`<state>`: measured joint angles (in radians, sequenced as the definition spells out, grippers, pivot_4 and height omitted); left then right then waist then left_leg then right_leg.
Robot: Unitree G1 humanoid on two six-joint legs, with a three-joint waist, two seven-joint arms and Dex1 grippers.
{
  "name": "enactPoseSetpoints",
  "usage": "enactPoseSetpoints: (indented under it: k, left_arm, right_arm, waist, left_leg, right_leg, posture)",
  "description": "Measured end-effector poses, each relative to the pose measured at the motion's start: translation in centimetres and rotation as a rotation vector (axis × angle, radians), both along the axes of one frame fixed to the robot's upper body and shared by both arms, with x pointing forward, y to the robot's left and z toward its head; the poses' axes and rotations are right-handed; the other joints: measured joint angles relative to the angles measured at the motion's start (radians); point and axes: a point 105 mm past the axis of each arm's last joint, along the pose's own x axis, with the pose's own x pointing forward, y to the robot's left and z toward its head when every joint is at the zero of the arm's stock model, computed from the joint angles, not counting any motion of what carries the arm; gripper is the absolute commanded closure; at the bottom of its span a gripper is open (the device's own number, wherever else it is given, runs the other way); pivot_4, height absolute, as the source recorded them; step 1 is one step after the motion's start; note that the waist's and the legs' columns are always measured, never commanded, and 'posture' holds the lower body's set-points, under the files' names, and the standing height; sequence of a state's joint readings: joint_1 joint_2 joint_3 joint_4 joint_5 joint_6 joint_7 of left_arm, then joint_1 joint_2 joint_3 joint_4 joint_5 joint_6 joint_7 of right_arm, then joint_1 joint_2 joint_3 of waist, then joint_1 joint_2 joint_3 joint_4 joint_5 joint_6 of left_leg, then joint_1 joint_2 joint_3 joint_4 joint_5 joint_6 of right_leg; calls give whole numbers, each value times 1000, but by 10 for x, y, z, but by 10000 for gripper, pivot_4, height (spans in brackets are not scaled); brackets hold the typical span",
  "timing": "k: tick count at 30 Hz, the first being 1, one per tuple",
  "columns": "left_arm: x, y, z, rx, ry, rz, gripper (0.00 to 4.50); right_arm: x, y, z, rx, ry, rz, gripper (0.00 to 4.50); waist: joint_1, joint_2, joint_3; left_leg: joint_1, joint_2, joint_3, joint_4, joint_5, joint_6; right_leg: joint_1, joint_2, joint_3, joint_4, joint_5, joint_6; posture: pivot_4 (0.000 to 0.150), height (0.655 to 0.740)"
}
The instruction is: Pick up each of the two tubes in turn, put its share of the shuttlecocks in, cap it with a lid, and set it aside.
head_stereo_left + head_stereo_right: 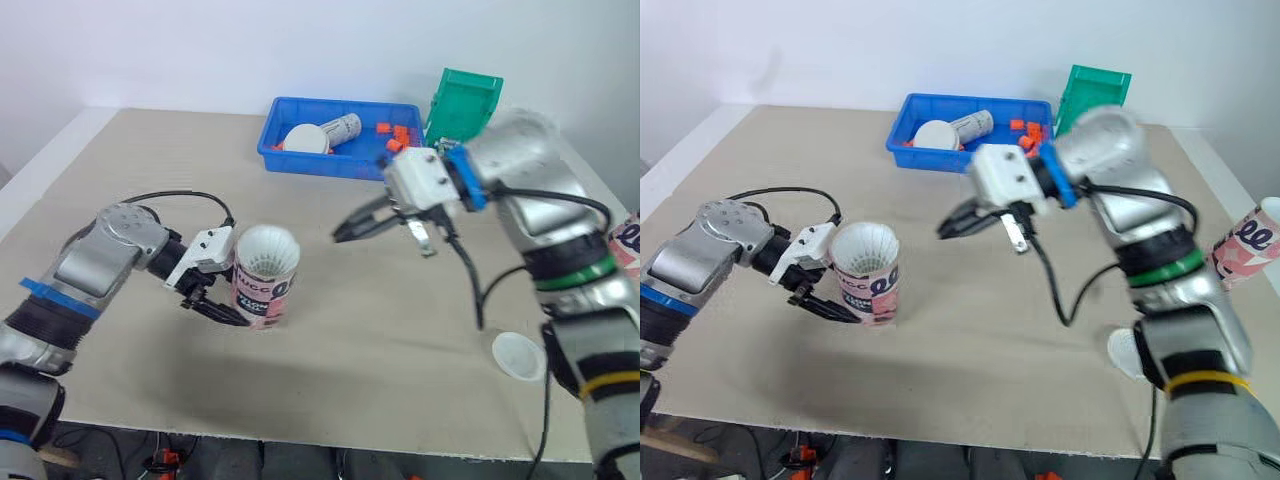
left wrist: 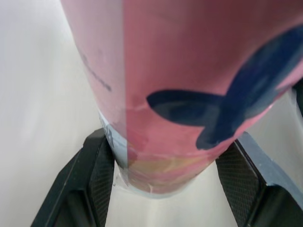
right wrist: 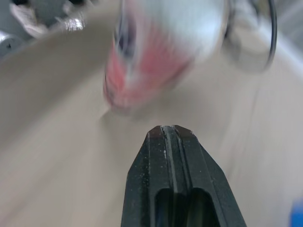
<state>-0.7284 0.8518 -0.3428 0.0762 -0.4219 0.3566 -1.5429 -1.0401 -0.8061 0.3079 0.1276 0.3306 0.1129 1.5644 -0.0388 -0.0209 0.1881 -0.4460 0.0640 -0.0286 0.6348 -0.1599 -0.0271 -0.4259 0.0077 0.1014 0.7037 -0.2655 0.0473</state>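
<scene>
A pink printed tube (image 1: 268,295) is held up over the table's left-middle, packed with white shuttlecocks (image 1: 267,250) that rise above its rim. My left gripper (image 1: 232,305) is shut on the tube low on its side; in the left wrist view the black fingers (image 2: 101,176) flank the tube (image 2: 189,85). My right gripper (image 1: 343,232) hovers above the table to the right of that tube, shut with nothing in it; its fingertips (image 3: 173,142) point toward the tube (image 3: 142,71). A second pink tube (image 1: 1250,240) stands at the far right edge. A white lid (image 1: 519,355) lies near the front right.
A blue tray (image 1: 320,165) at the back holds a white round piece (image 1: 305,138), a grey cylinder (image 1: 345,127) and small orange bits (image 1: 397,134). A green bin (image 1: 465,100) stands beside it. Bare table (image 1: 400,330) lies between the tube and the lid.
</scene>
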Motion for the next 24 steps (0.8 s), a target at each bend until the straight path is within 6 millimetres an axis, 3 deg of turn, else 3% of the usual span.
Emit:
enactPoseSetpoints:
  k: [1, 2, 3, 4, 5, 6, 10, 12, 16, 24]
  left_arm:
    - [-2, -5, 0, -36, 7, 2, 16180]
    - [-3, -10, -1, -72, 15, 5, 16180]
    - [-4, -17, -3, -117, 21, 10, 16180]
    - [-6, -24, -7, -159, 35, 16, 16180]
    - [-7, -36, -16, -214, 61, 31, 16180]
    - [-8, -38, -21, -225, 76, 37, 16180]
    - [0, -61, -38, -285, 44, 86, 16180]
    - [6, -74, -60, -277, 33, 129, 16180]
    - [6, -86, -70, -269, -3, 123, 16180]
    - [5, -88, -74, -262, -12, 113, 16180]
  right_arm:
    - [-1, -11, -3, -11, 20, -46, 26670]
    - [-2, -21, -7, -23, 38, -87, 24497]
    - [-5, -34, -11, -37, 57, -134, 18659]
    - [-7, -46, -15, -48, 85, -187, 15793]
    - [-10, -66, -23, -83, 116, -260, 9262]
    - [-10, -71, -26, -94, 127, -283, 6637]
    - [-16, -113, -56, -234, 186, -423, 6637]
    - [-17, -143, -74, -303, 240, -526, 6637]
    - [-17, -174, -82, -351, 273, -639, 6637]
    - [-23, -197, -98, -378, 346, -717, 6637]
  waist:
    - [0, 0, 0]
    - [-1, 1, 0]
    - [-1, 1, 1]
    - [-1, 1, 1]
    - [-2, 1, 1]
    - [-6, 1, 1]
    - [-6, 2, 1]
    - [-7, 2, 1]
    - [-13, 3, 1]
    - [-10, 4, 0]
  left_leg:
    - [0, 0, 0, 0, 0, 0]
    - [0, 0, 0, 0, 0, 0]
    - [0, 0, 0, 0, 0, 1]
    - [1, 0, 0, 0, -1, 1]
    - [1, -1, 0, 0, -1, 1]
    - [1, 0, 0, 1, -1, 1]
    - [4, -1, 2, 1, 0, 1]
    - [6, -2, 8, 2, 0, 0]
    - [9, -3, 13, 3, 0, 0]
    - [9, -8, 15, 3, 0, 0]
  right_leg:
    - [0, 0, 0, 0, 0, 0]
    - [0, 0, 0, 0, 0, 0]
    - [0, 0, 0, 0, 0, 0]
    - [1, 0, 0, 0, -1, 0]
    - [1, 0, 0, 0, 0, 0]
    - [1, 0, 1, 0, 0, 0]
    - [3, 0, 3, -1, 1, 1]
    - [3, -1, 8, -1, 2, 1]
    - [4, -3, 12, -2, 4, 3]
    - [5, -9, 14, -4, 4, 7]
  posture:
    - [1500, 7038]
    - [1500, 7038]
    - [1500, 7038]
    - [1500, 7038]
    - [1500, 7038]
    - [1500, 7038]
    - [1500, 7038]
    - [1500, 7038]
    - [1500, 7038]
    - [1500, 7038]
